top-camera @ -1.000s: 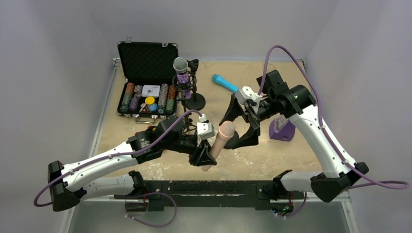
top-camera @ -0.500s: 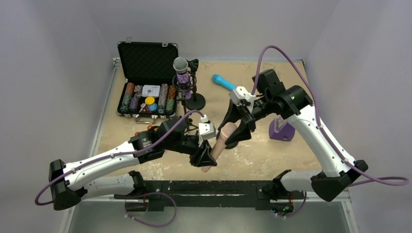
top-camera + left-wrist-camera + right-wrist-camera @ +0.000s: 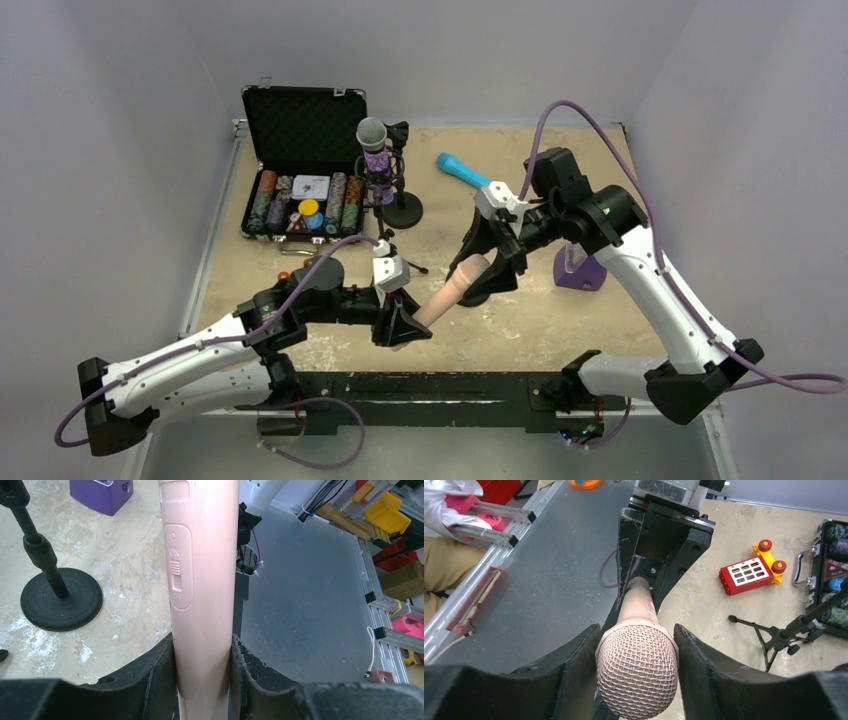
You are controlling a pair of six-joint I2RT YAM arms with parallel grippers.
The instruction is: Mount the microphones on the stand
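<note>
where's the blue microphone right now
In the top view the blue microphone lies on the table at its far side, just right of the black stand that holds the purple microphone.

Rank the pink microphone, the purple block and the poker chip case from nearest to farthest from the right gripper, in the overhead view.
1. Pink microphone: its head sits between the right gripper's fingers.
2. Purple block: close by, on the gripper's right.
3. Poker chip case: far off, at the back left.
</note>
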